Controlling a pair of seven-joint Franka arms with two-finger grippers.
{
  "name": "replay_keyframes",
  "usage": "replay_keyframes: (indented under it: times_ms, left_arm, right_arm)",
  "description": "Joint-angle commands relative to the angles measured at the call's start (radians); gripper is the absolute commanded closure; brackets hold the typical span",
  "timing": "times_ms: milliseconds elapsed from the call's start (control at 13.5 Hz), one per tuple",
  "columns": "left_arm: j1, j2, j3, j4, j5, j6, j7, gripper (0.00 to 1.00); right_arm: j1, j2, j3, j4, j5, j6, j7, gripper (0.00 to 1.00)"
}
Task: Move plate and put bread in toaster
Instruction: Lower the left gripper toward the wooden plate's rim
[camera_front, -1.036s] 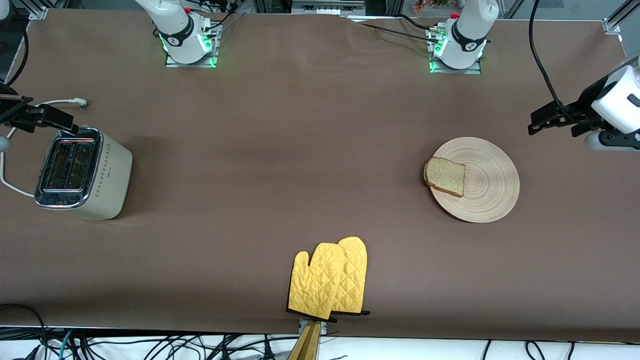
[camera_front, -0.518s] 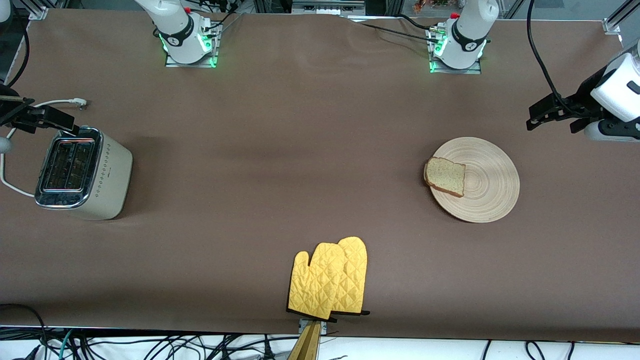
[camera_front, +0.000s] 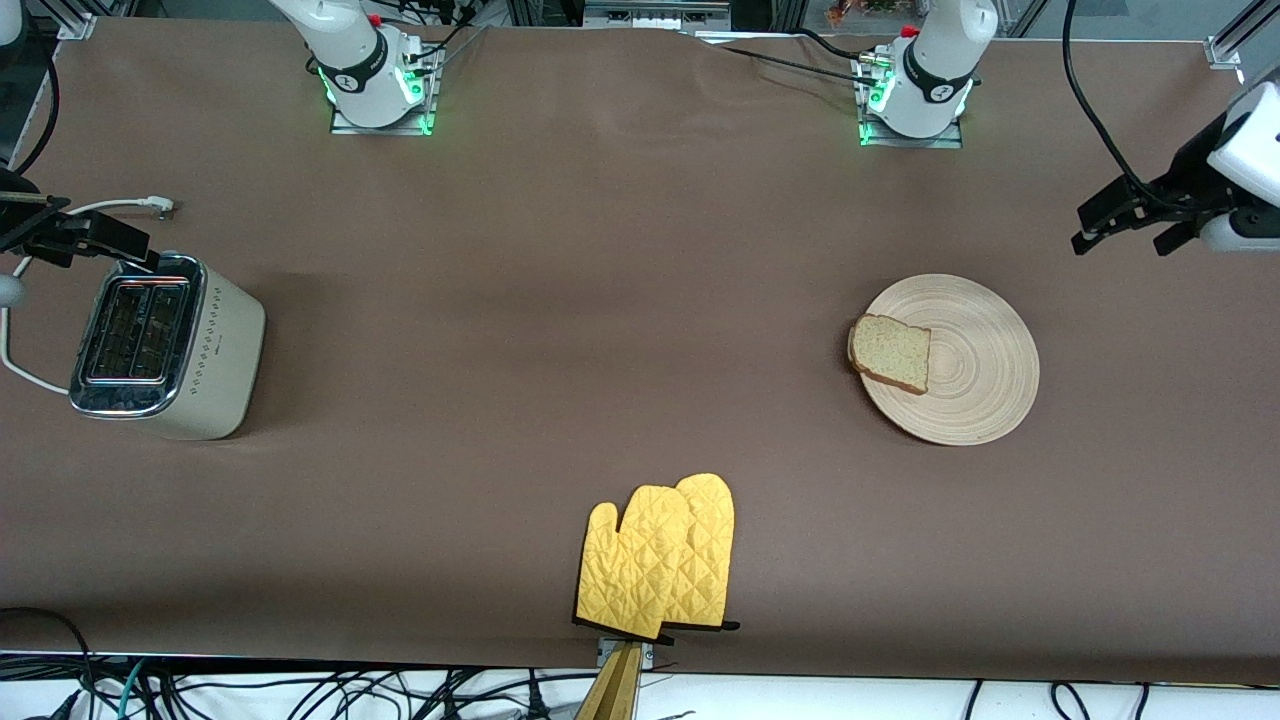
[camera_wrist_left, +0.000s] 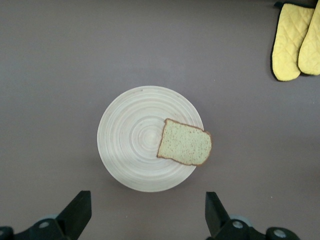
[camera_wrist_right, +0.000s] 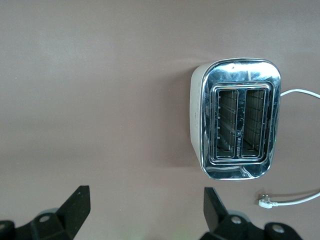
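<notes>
The pale wood plate (camera_front: 985, 370) lies toward the left arm's end of the table. The bread (camera_front: 890, 353) rests on it, overhanging the rim that faces the toaster. The cream toaster (camera_front: 165, 345) stands upright at the right arm's end, both slots empty. My left gripper (camera_front: 1128, 232) is open and empty, up in the air over bare table beside the plate. Its wrist view shows the plate (camera_wrist_left: 130, 140) and the bread (camera_wrist_left: 184, 143) past the open gripper (camera_wrist_left: 147, 200). My right gripper (camera_front: 70, 235) is open and empty over the table by the toaster (camera_wrist_right: 240, 125), as its wrist view (camera_wrist_right: 145, 197) shows.
Two yellow quilted oven mitts (camera_front: 660, 555) lie at the table edge nearest the front camera, also in the left wrist view (camera_wrist_left: 295, 40). The toaster's white cord and plug (camera_front: 150, 205) lie unplugged beside it.
My left gripper has drifted away from the plate toward the left arm's end of the table. The right arm, plate, bread and toaster have not moved.
</notes>
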Motion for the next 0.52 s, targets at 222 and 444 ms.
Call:
replay_keyframes:
  times_ms: [222, 444]
  left_arm:
    - [0.034, 0.031, -0.019, 0.007, 0.103, -0.06, 0.019, 0.0]
    - [0.089, 0.097, -0.017, -0.02, 0.117, -0.06, 0.04, 0.0]
  right_arm:
    - [-0.007, -0.002, 0.004, 0.003, 0.009, 0.002, -0.01, 0.0]
    - [-0.006, -0.002, 0.004, 0.003, 0.009, 0.002, -0.009, 0.0]
